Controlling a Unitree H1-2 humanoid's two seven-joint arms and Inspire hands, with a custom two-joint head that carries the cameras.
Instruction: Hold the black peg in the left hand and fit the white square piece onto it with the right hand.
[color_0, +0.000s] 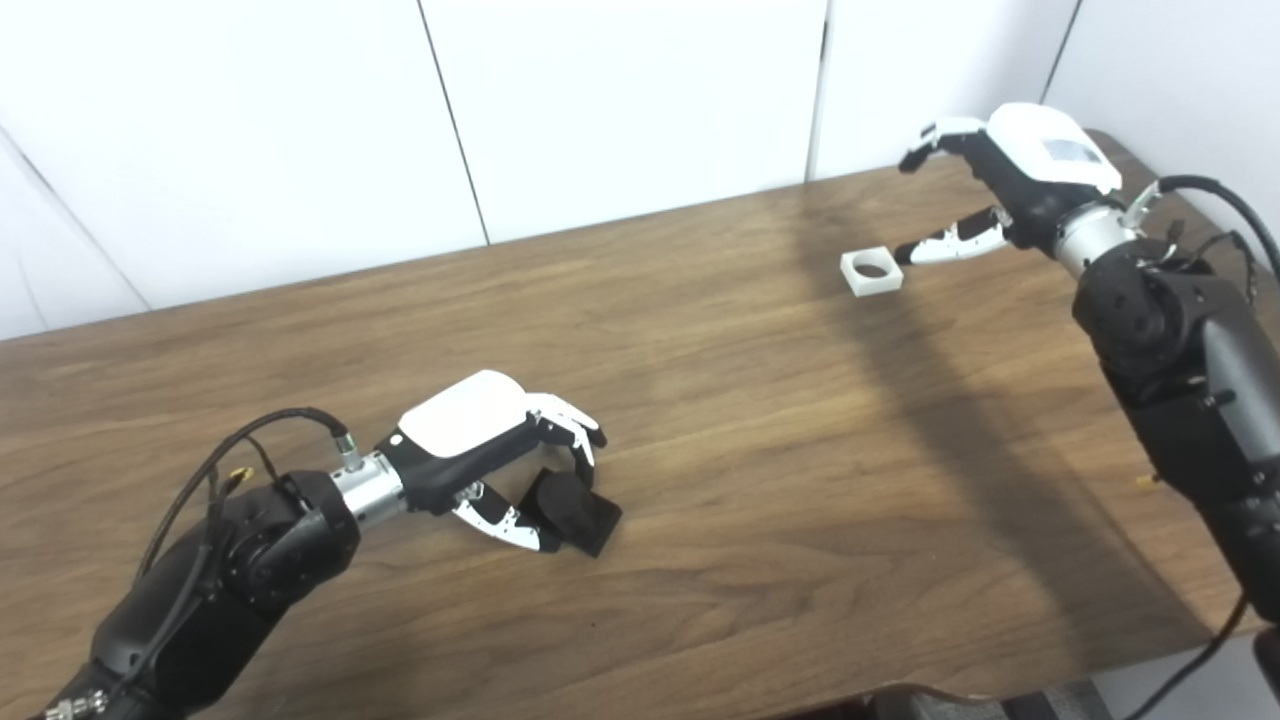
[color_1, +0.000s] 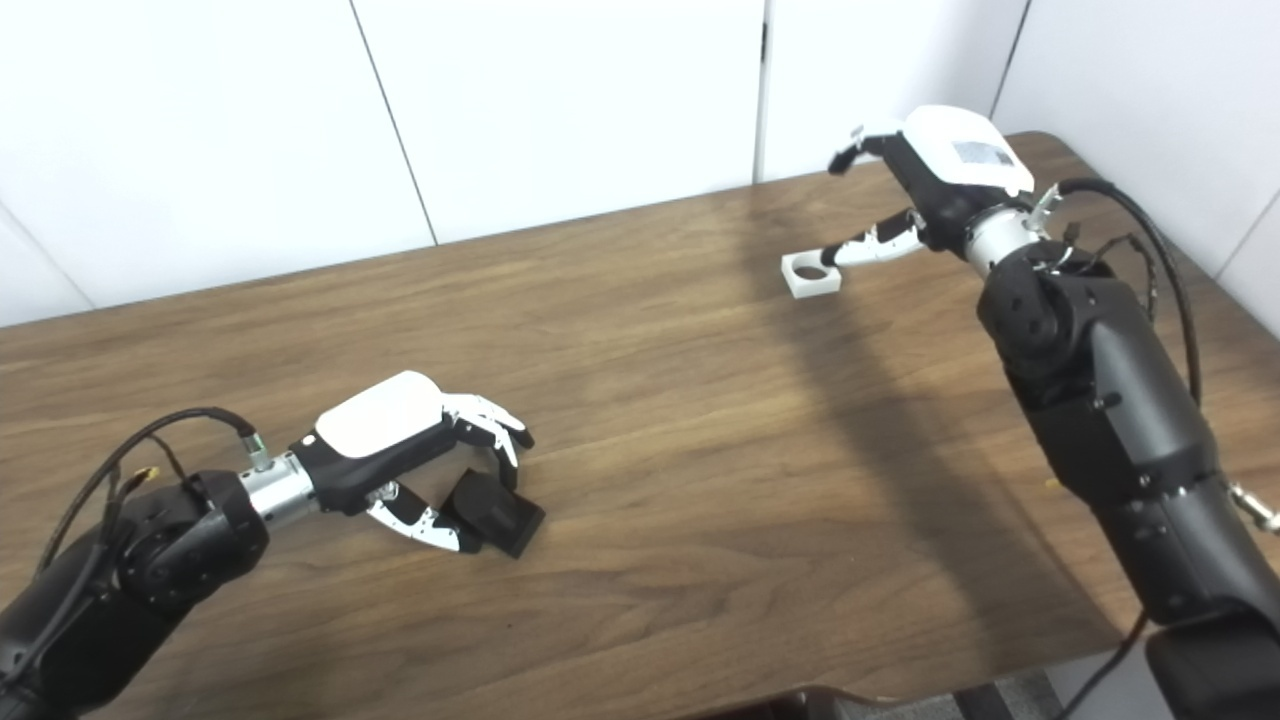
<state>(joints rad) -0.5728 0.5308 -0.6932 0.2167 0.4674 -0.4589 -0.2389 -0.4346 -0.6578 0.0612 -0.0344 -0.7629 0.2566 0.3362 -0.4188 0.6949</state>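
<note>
Neither part of the job is finished, judging by how things lie. Toward the lower left of the frame the left hand (color_0: 480, 440) curls down over the black peg (color_0: 575, 510), fingers over its top and thumb against its near side, but the peg's base seems to rest on the wooden surface (color_0: 760, 420); whether the grip is firm cannot be told, so it reads as a grasp in progress rather than a lift. In the upper right the white square piece (color_0: 872, 271), with its round hole facing up, lies flat on the surface, untouched by any full grip. The right hand (color_0: 985, 190) sits just beside it, spread and holding nothing, thumb tip reaching the piece's right edge and fingers raised above. Left to do, as I judge it: secure and raise the peg, pick up the piece, bring the two together across the wide gap, and seat hole over peg.
</note>
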